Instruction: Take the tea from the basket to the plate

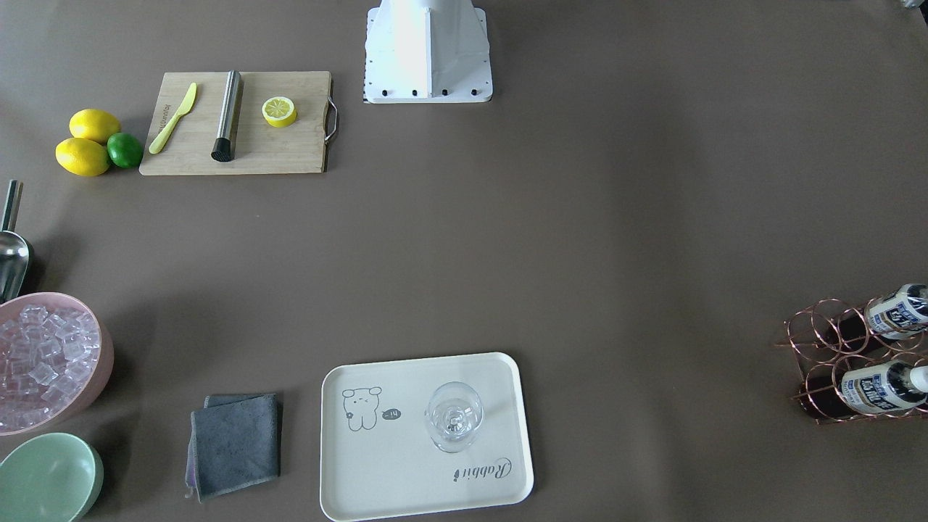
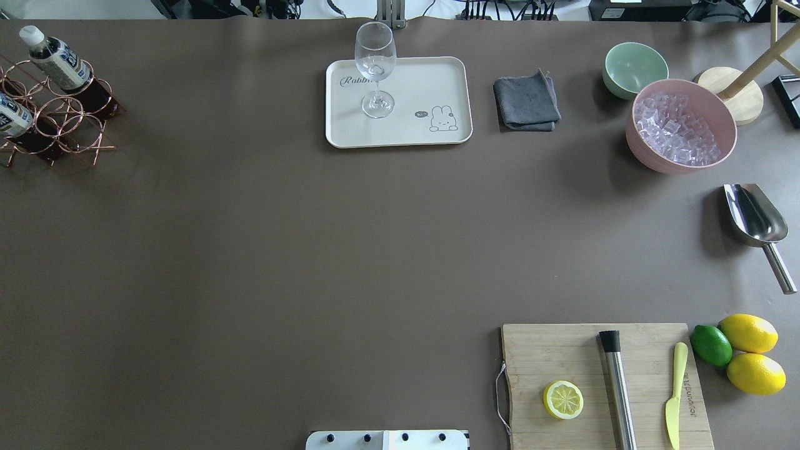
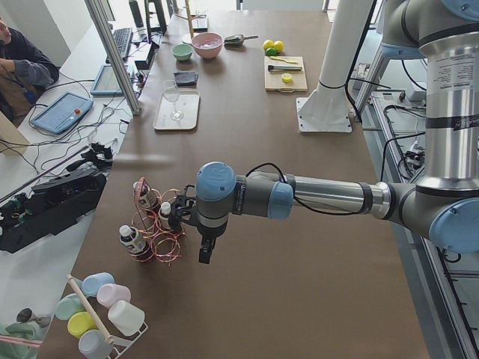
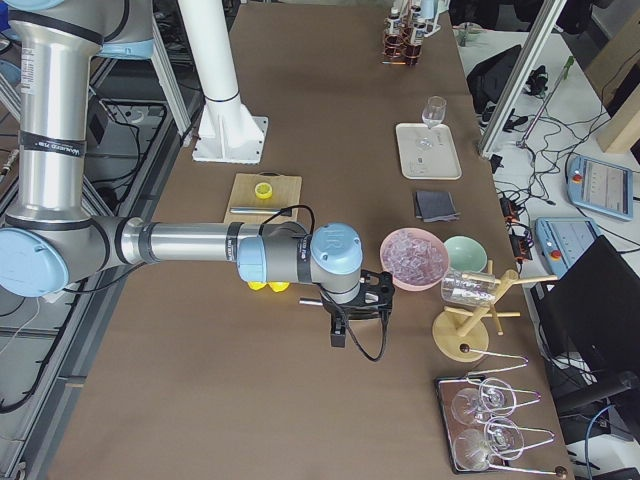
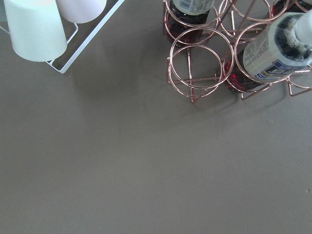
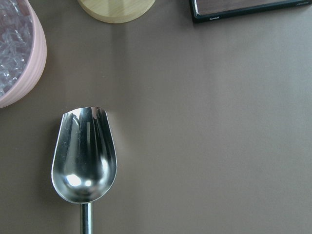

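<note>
Left gripper [image 3: 203, 253] hangs nose-down over bench [image 3: 284, 284], just beside basket [image 5: 195, 73]. Spread or pressed together: cannot tell, only side view shows it.
Tea [image 5: 275, 48] in basket: three bottles tilted in ring cells, rings hold bodies, capped necks free to grab. Cell nearest wrist camera empty.
Plate [image 2: 437, 81] mid-bench, well apart from basket. Glass [image 2: 375, 69] stands toward script end, bear end bare, likely drop spot.
Far end: right gripper [image 4: 338, 335] over scoop [image 6: 85, 156] near ice bowl [image 6: 19, 63], out of way. State: cannot tell.

Rose-gold basket [image 2: 59, 125], cream bear-printed plate [image 2: 412, 81], dark-brown white-capped tea [image 2: 59, 62], pink bowl [image 2: 644, 155], grey cloth [image 2: 527, 101]
</note>
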Controlling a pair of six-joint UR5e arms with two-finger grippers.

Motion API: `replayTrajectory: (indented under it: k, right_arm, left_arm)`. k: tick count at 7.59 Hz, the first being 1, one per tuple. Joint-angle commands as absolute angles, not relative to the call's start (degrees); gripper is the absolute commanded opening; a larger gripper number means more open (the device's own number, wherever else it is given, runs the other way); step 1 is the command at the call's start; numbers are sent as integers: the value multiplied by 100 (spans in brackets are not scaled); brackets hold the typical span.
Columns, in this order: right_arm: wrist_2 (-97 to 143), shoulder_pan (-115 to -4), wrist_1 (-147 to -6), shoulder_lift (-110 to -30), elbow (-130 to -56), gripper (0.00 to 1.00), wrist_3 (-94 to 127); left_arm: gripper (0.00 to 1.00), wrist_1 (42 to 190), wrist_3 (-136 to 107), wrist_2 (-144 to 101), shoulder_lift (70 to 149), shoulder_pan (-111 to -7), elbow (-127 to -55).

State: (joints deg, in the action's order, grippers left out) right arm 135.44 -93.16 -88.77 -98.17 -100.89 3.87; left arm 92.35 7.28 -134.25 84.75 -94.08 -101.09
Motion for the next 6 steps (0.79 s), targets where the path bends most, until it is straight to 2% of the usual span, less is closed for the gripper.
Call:
replayTrajectory:
  k: [1,6]
  right_arm:
    - [13553,-9316,-8886,-9809,-10081,100,387]
    - [13500,-9290,-8938,-9765,-10090,100,396]
  left_arm:
    - [97,9246,2010,-13386,8743,-9413,-10143]
    - [98,9194,4136,-13395,9623,-9404,-10203]
